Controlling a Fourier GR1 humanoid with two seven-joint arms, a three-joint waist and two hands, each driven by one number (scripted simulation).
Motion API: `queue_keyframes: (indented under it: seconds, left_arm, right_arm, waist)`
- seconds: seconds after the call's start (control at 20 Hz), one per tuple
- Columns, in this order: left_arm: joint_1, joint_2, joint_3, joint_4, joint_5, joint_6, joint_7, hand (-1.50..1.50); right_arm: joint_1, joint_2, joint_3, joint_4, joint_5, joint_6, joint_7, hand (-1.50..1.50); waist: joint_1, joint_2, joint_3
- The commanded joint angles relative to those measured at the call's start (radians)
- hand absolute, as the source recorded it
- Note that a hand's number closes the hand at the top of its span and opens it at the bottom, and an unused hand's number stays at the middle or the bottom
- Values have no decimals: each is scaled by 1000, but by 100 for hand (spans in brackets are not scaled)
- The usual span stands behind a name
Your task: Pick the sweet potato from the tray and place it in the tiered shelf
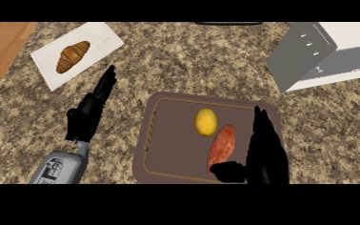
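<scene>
From the head view you look steeply down on a speckled stone surface (183,62). Your brown tray (162,143) lies low in the middle, and the sweet potato (223,148) rests on it, long and reddish, tilted a little with its upper end leaning right. Just above and to its left sits a yellow lemon (205,121), close beside the potato's upper end.

Your right hand (265,148) comes in from the lower edge over the right side of the tray. Its fingers run straight up along the potato's right flank, and the thumb sits at the potato's lower end. It is open, not closed around the potato; you cannot tell whether the fingers actually touch it.

Your left hand (90,109) is off the tray, to its left over the bare surface, fingers straight and pointing up and slightly right, holding nothing.

At the upper right stands the grey and white tiered shelf (309,52), well apart from the tray. At the upper left a white card (95,40) carries a croissant (72,56), and a strip of wood (13,38) shows at the left edge.
</scene>
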Motion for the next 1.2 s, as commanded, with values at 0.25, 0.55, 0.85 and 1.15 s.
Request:
queue_keyframes:
  seconds: [0.25,0.55,0.85,1.15]
  left_arm:
    - [-5,-25,-11,-38,-20,13,42,0]
    - [5,-37,5,37,-13,-14,-27,0]
    - [-49,-26,41,71,-8,-28,-10,0]
    - [17,-29,18,-26,-34,-11,25,0]
  right_arm:
    - [-51,10,34,111,-4,-94,240,-150]
    - [-51,10,37,162,-37,-121,220,-150]
    - [-67,10,38,177,-45,-160,203,-150]
    - [-26,10,21,159,-85,-100,182,150]
  waist:
    - [2,0,1]
    - [-3,2,1]
    - [-8,3,1]
    - [-6,-2,1]
